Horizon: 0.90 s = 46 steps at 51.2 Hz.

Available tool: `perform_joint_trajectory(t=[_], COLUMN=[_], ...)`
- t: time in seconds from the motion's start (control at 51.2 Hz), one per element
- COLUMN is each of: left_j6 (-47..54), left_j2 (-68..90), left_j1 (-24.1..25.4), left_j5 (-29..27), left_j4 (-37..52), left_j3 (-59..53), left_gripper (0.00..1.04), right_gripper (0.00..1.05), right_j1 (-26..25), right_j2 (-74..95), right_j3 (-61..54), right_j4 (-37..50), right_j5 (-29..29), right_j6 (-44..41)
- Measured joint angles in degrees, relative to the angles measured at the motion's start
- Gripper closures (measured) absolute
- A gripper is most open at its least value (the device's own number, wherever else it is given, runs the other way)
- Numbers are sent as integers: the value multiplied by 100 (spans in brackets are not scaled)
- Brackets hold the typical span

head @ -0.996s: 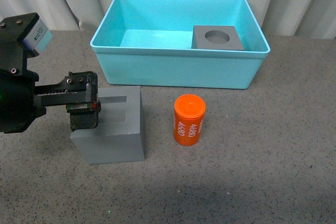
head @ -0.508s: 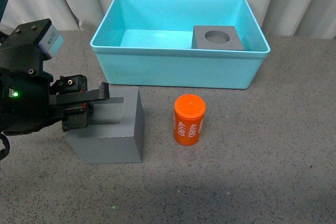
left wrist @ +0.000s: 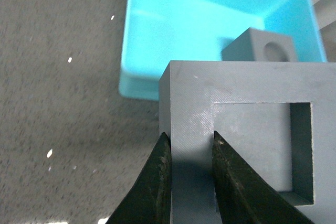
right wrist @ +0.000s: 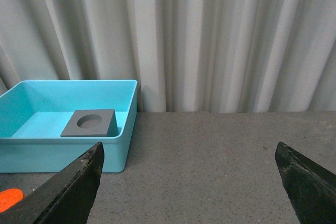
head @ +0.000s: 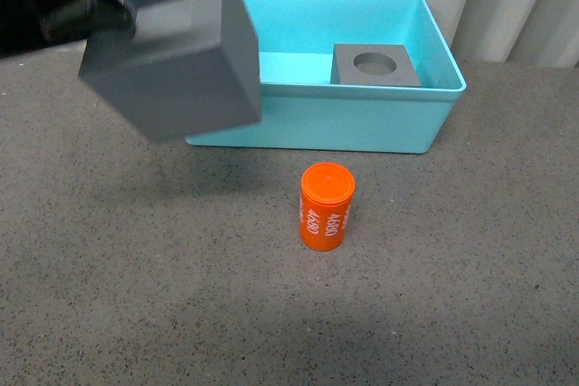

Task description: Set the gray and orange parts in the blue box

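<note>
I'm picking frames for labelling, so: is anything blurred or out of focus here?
Front view: the held cube looks soft-edged, while the cylinder and box are sharp. Left wrist view: held cube crisp, left gripper slightly soft. Right wrist view: right gripper out of focus, box sharp.

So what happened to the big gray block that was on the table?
The left end effector, shut on its wall, lifted the square-recess gray cube off the table toward the blue box. The orange cylinder and the round-recess cube in the box stayed put.
</note>
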Motion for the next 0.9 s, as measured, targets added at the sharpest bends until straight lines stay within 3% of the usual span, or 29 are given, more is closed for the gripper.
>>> perform_joint_trajectory(t=[0.156, 0.391, 0.899], left_j6=[219, 603, 726], left_j2=[334, 2291, 3595], left_j1=[-59, -9, 74], left_j5=[-201, -481, -612], left_j4=[308, 229, -66], left_j3=[702, 2476, 3366], left_gripper=[88, 88, 88], right_gripper=[10, 10, 10], right_j1=[0, 0, 0], right_j2=[0, 0, 0], right_j3=[0, 0, 0], right_j4=[0, 0, 0], right_j5=[0, 0, 0], right_j6=[0, 0, 0])
